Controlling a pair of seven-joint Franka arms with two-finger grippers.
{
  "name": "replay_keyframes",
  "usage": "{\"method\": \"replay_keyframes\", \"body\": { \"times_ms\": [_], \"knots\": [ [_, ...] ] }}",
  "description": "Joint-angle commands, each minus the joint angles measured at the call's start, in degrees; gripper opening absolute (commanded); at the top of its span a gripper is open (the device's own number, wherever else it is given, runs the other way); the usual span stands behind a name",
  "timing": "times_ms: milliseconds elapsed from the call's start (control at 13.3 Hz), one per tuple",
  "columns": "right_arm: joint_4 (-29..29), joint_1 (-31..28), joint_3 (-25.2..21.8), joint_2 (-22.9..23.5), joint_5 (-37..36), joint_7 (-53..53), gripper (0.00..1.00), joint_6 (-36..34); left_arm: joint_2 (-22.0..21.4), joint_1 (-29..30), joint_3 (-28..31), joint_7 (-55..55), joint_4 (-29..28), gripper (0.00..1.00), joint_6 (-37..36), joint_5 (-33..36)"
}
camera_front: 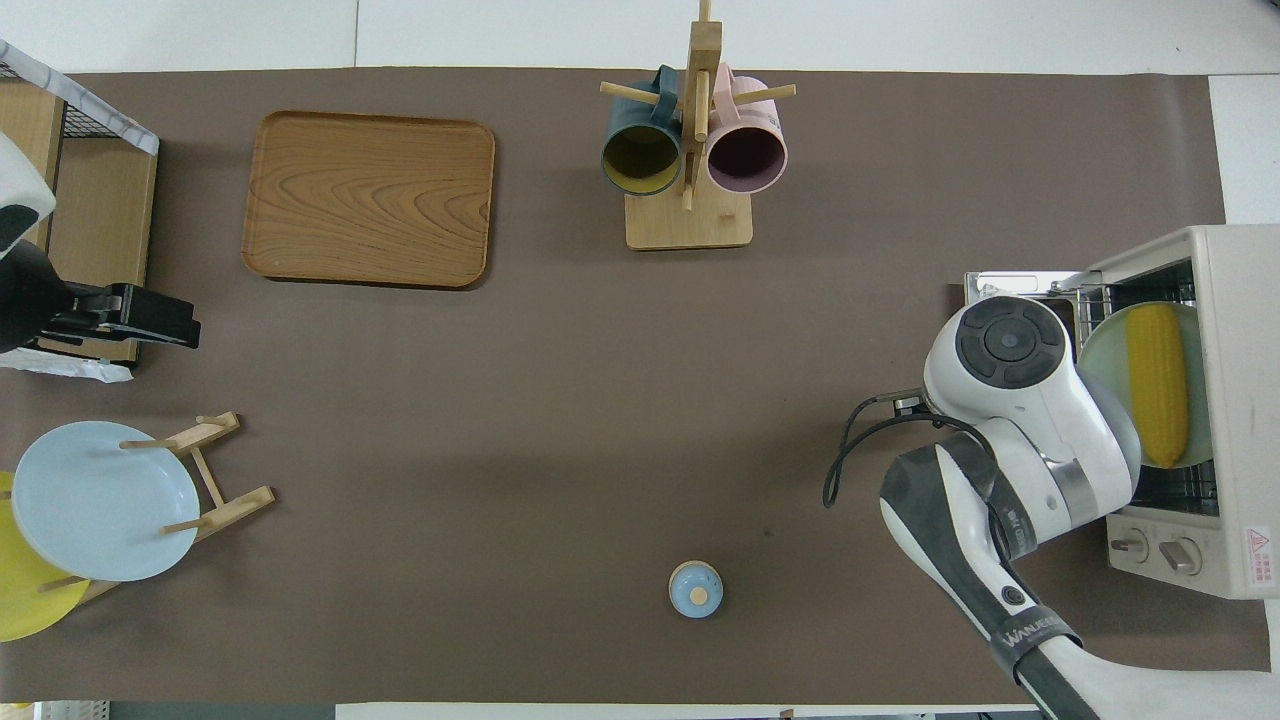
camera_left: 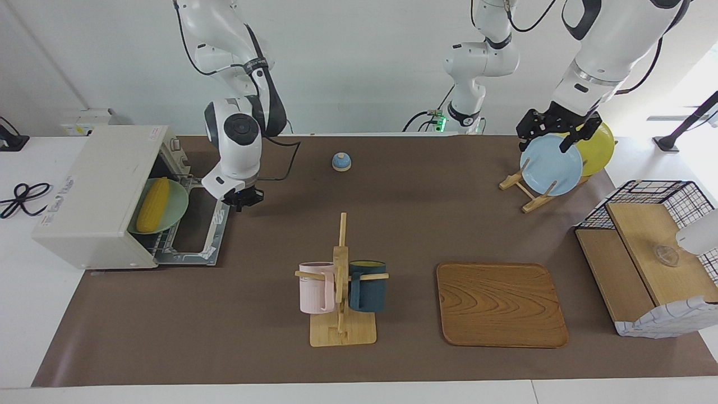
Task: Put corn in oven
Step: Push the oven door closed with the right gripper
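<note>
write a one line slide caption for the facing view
Corn on a green plate inside the open oven; right gripper shut and empty by the door, left gripper over the plate rack.

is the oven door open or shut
Open: the oven door lies folded down flat, with the corn on a green plate visible inside.

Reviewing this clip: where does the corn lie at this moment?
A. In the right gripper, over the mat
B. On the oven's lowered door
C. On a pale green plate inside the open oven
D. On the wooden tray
C: the corn lies on a pale green plate on the rack inside the oven, whose door is down; the right gripper is shut and empty over the door's edge.
</note>
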Motion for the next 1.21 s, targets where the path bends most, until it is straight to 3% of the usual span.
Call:
{"method": "replay_keyframes", "body": {
  "times_ms": [0, 452, 1130],
  "knots": [
    [-2.54, -0.79, 0.02, -0.89, 0.96, 0.46, 0.00, 0.90, -0.04, 1.06, -0.80, 0.51, 0.06, 1.00, -0.40, 1.04],
    [-6.94, -2.11, 0.02, -2.21, 0.87, 1.25, 0.00, 1.60, -0.04, 1.06, -0.80, 0.51, 0.06, 1.00, -0.40, 1.04],
    [-6.51, -2.37, -0.16, -2.39, -4.40, 0.99, 0.00, -1.29, -0.13, 1.06, -0.80, 0.51, 0.06, 1.00, -0.40, 1.04]
  ]
}}
